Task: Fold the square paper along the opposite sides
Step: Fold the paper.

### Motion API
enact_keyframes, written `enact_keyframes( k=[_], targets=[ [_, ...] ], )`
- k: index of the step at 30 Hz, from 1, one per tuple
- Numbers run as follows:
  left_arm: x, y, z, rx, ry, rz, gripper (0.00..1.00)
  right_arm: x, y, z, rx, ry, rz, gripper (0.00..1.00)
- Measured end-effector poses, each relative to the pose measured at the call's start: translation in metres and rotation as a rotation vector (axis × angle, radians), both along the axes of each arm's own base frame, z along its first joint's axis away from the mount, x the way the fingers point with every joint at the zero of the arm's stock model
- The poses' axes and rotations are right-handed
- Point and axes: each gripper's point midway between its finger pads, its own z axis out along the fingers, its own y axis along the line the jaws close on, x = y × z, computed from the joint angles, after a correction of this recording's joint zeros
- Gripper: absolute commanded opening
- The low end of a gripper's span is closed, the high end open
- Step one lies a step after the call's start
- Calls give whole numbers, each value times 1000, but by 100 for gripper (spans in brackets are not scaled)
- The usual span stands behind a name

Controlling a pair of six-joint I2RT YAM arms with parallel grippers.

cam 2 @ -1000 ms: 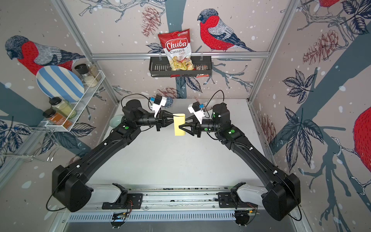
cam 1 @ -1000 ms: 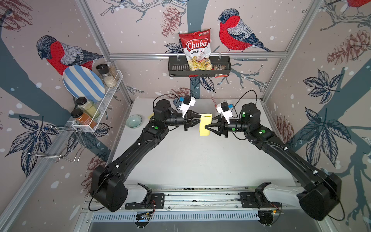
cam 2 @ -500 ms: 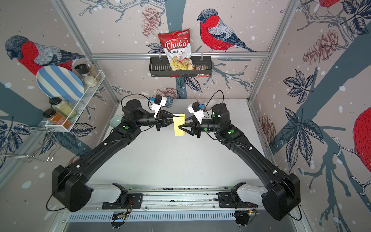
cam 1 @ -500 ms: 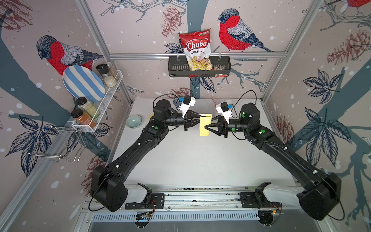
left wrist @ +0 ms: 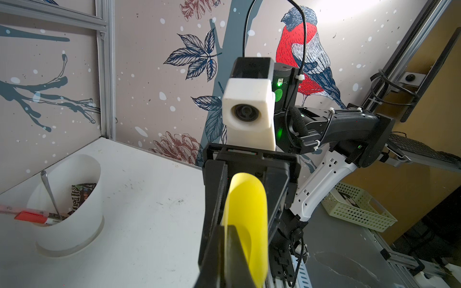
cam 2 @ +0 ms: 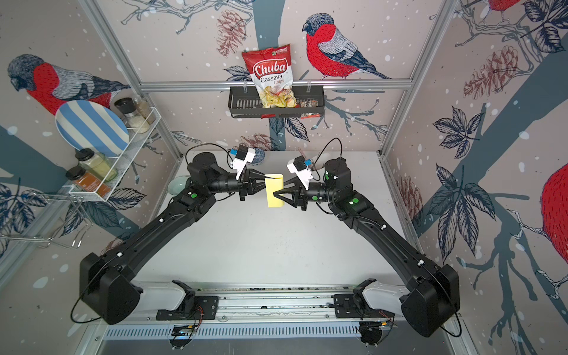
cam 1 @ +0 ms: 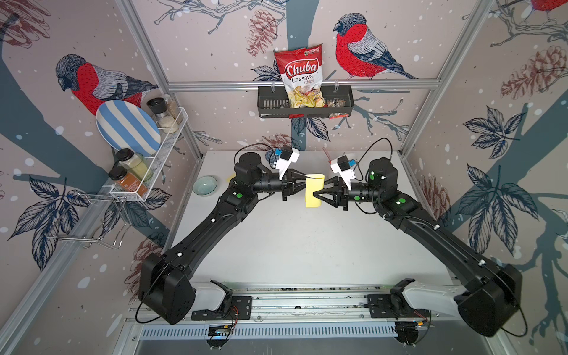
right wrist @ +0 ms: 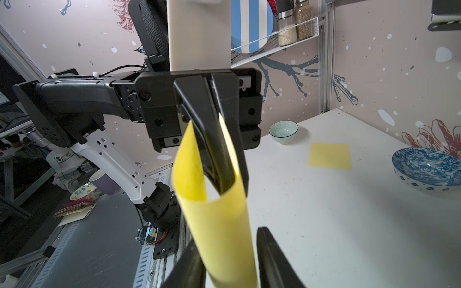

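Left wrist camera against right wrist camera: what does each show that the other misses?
Only the left wrist view: a white tub holding small items, and the right arm's wrist camera. Only the right wrist view: a second yellow square flat on the table, a pale bowl and a blue patterned bowl. Both: the yellow paper bent into a loop, held off the table by the shut left hand.
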Motion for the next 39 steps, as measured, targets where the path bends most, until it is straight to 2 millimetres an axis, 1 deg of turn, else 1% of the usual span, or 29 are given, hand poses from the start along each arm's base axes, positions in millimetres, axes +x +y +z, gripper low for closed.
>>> enact_keyframes(
  k=[14, 24, 39],
  targets=[
    [0, 0, -1, 1, 1, 0, 0, 0, 1, 1, 4, -2, 1, 35],
    [0, 0, -1, 1, 1, 0, 0, 0, 0, 5, 15, -19, 1, 34],
    [0, 0, 0, 0, 0, 0, 0, -3, 2, 5, 13, -22, 11, 35]
  ],
)
